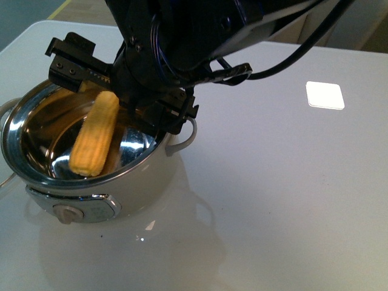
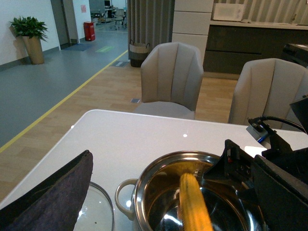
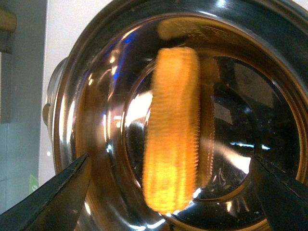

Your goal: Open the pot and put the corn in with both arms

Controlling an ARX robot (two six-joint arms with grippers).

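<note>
On the white desk [image 1: 291, 182], the corn [image 1: 95, 134] lies in the pot [image 1: 91, 194] directly below the right pincer [image 3: 168, 192], spread wide, empty.

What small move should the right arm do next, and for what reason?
Probably lift the right gripper straight up, out of the pot. Its jaws stand wide open, the corn lies free inside, and the lid is already off, beside the pot.

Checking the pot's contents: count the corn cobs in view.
1. The corn lies slanted inside the open pot, under the right gripper. Reflections on the steel are not extra cobs.
</note>
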